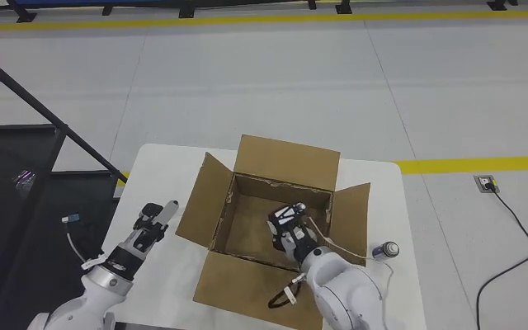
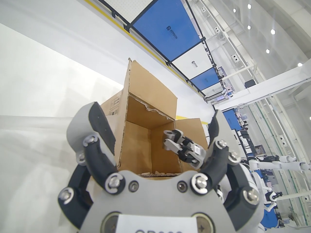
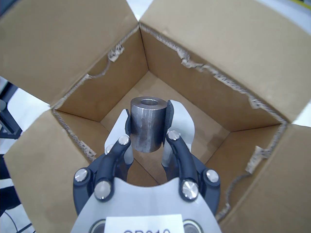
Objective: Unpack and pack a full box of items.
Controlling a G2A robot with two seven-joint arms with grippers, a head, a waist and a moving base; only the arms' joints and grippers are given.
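Box: cardboard, all four flaps folded out, centre of the top view on a white table.

Right gripper: lower middle of the top view, inside the box outline, above the opening. In the right wrist view its fingers are clamped on a short steel cylinder, one pad on each side of its wall. The hollow end points away from the wrist. The cylinder is clear of the box walls, with the brown floor showing beyond it.

Left gripper: lower left of the top view, over the table, beside the left flap but not touching it. Its fingers are spread wide with nothing between them. The left wrist view faces the box, where the right gripper sits farther off in the opening.

Second cylinder: stands on the table, lower right of the top view, near the right flap and apart from it.
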